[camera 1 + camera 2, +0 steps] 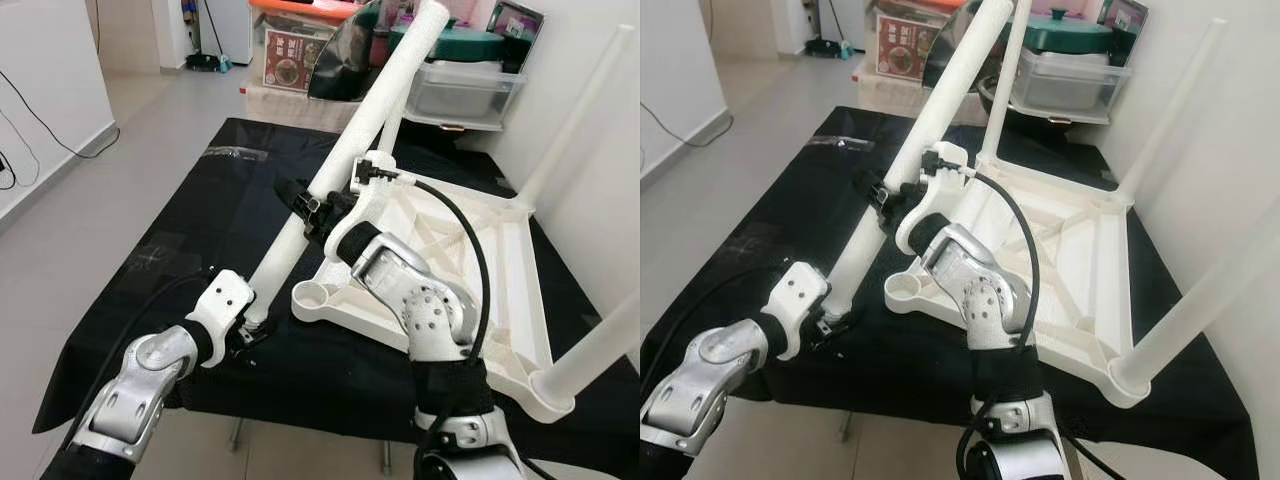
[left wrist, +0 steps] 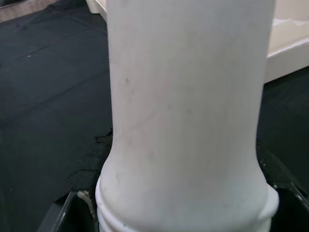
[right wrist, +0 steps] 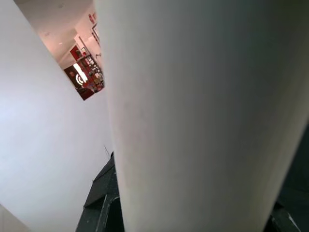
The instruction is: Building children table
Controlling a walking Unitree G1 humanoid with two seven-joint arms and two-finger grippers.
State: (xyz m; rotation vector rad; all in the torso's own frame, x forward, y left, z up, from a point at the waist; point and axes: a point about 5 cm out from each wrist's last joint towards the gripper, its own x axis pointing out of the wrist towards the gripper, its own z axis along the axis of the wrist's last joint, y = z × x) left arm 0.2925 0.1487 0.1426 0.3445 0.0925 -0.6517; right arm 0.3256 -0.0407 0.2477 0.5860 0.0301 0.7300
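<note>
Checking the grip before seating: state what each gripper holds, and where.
Both hold the loose white leg: left gripper at its threaded bottom end, right gripper around mid-shaft.

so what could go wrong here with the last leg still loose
1. The loose white leg leans steeply, its threaded bottom end on the black cloth beside the empty corner socket, not in it. It may slide on the cloth.
2. Both end effectors, left low and right mid-leg, grip one leg; uneven motion could twist it out of line with the socket.
3. The upturned tabletop is unclamped, so pushing may shift it.
</note>
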